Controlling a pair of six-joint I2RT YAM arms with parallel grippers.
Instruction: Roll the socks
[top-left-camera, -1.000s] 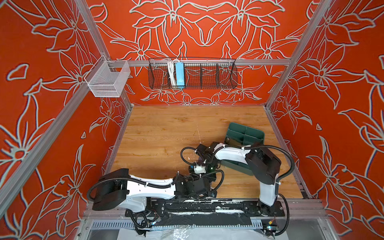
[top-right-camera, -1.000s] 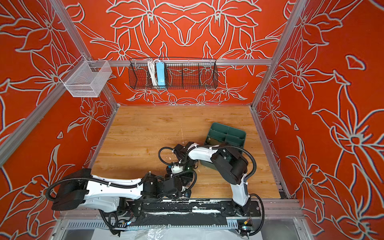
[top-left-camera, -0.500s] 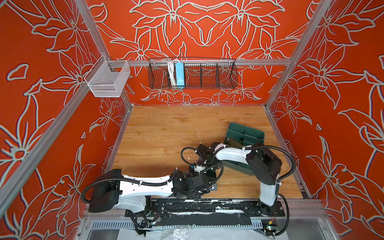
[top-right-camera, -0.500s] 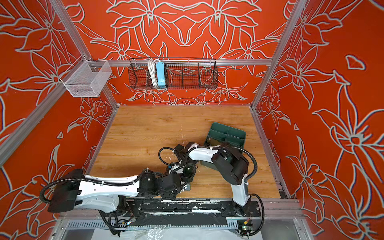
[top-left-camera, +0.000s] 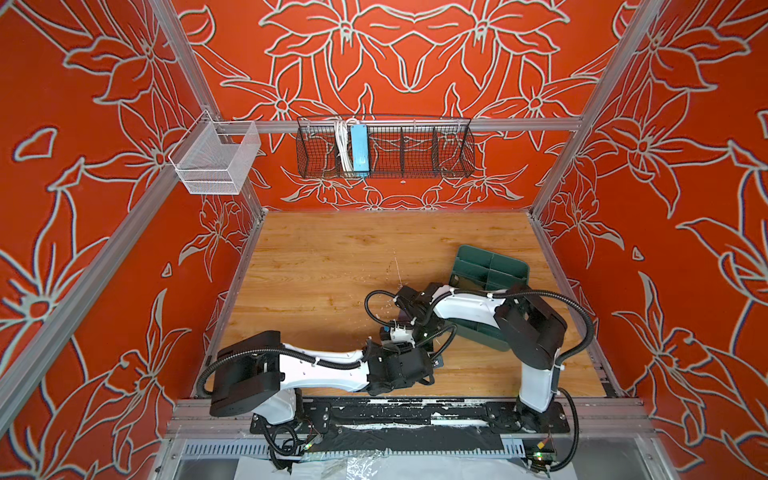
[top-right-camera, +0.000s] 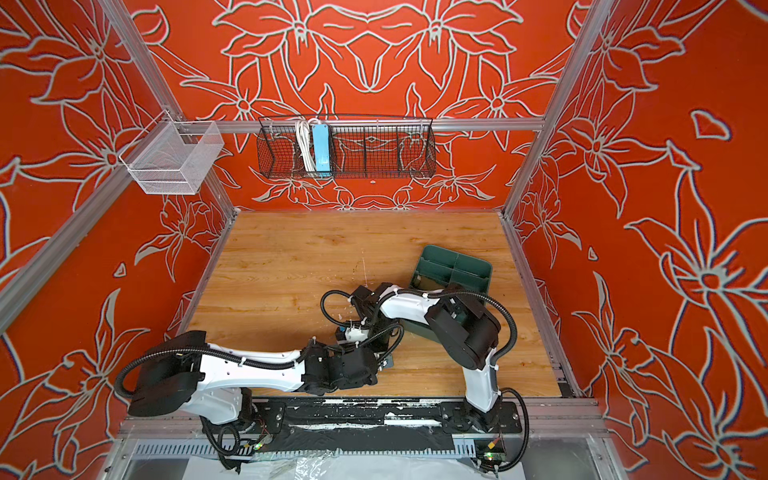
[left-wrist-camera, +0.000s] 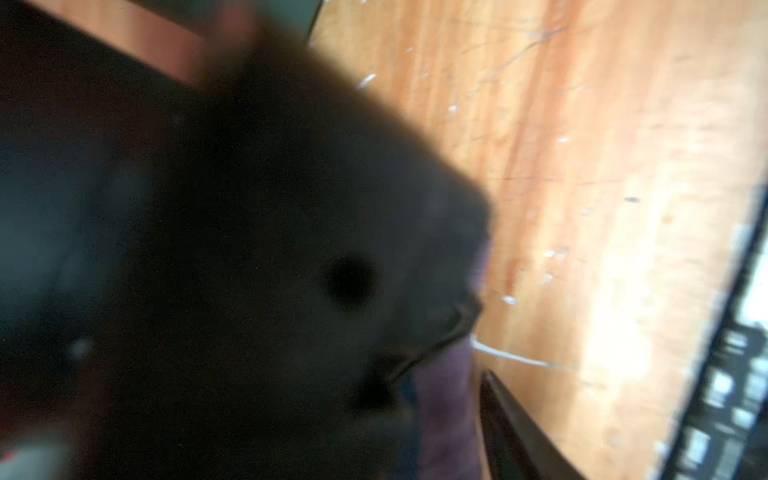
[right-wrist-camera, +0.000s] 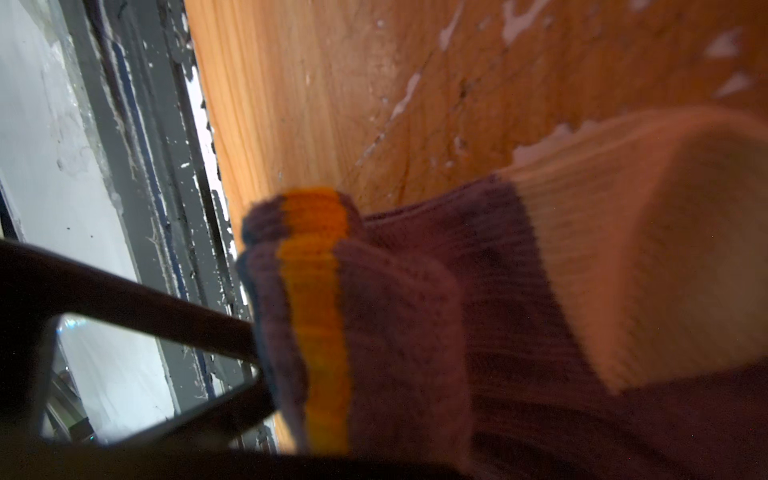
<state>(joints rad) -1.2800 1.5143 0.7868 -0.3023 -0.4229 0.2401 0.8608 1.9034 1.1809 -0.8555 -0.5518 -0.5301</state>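
Sock (right-wrist-camera: 415, 332), ribbed purple with beige patch and yellow cuff stripe; right pincer (top-left-camera: 417, 347) pressed together, left pincer (top-left-camera: 434, 362) state indeterminate.

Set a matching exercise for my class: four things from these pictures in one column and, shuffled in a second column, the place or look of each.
Things
1. purple sock
2. green tray
3. blue box
4. white mesh basket

Place or look
A. inside the black wire basket on the back wall
B. on the wooden table, toward its right side in both top views
C. hung at the back left corner
D. ribbed, with a yellow stripe at the cuff

Pairs: 1-D, 2-B, 3-A, 4-C
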